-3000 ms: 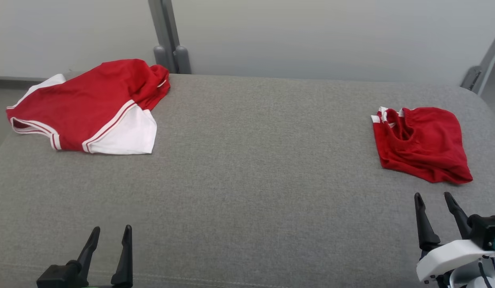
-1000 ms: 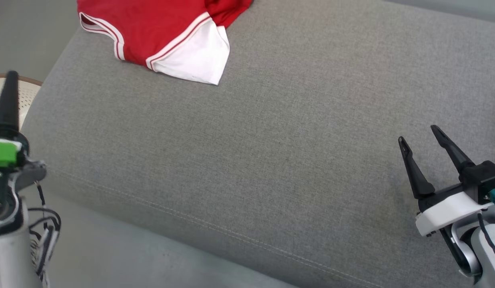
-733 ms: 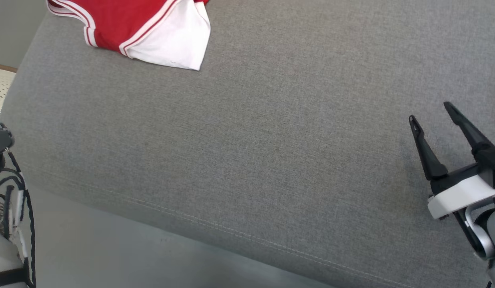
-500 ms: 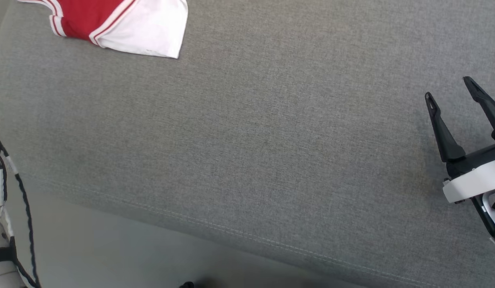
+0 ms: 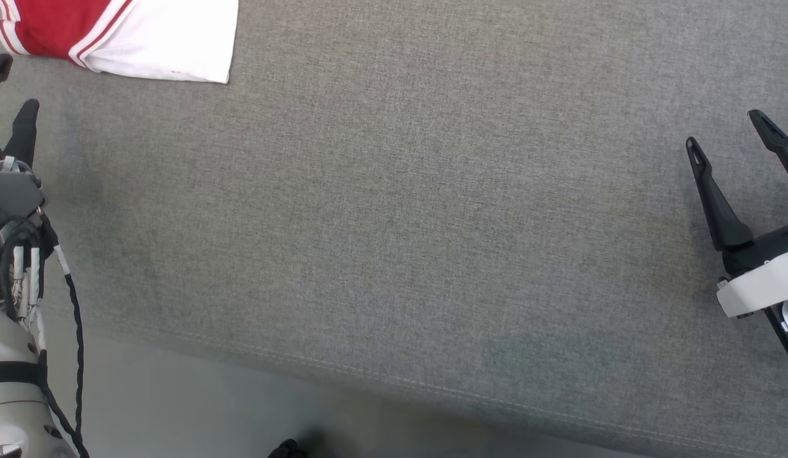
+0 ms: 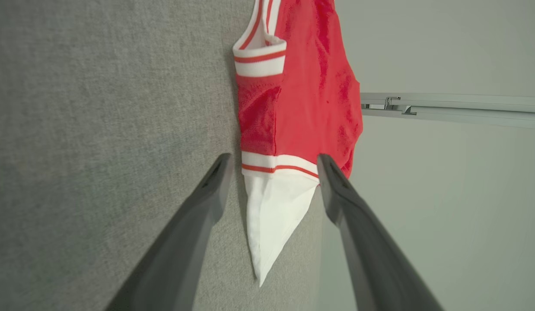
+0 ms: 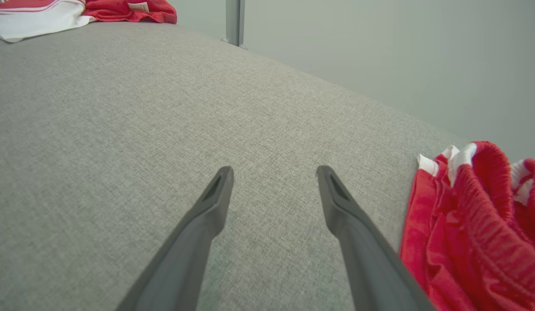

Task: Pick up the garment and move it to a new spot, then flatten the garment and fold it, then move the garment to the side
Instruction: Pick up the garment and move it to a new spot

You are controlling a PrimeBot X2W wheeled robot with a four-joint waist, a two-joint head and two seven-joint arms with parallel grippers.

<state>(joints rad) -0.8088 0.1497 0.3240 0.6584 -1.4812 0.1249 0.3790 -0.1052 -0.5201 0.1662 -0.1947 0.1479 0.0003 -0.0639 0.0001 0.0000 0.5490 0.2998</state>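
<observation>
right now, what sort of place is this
Probably a plain test room for folding clothes: a wide grey fabric-covered surface, a red and white garment and a crumpled red garment on it, a bare pale wall with a metal post.

A shirt (image 5: 146, 44) lies at the cushion's (image 5: 394, 222) far left corner; shorts (image 7: 466, 237) lie near its right edge, well apart.

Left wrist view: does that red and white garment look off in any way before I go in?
The red and white garment is rumpled, not flat: a white corner juts out in a point, and it lies right at the edge of the grey fabric surface, seemingly hanging over it. No damage visible.
</observation>
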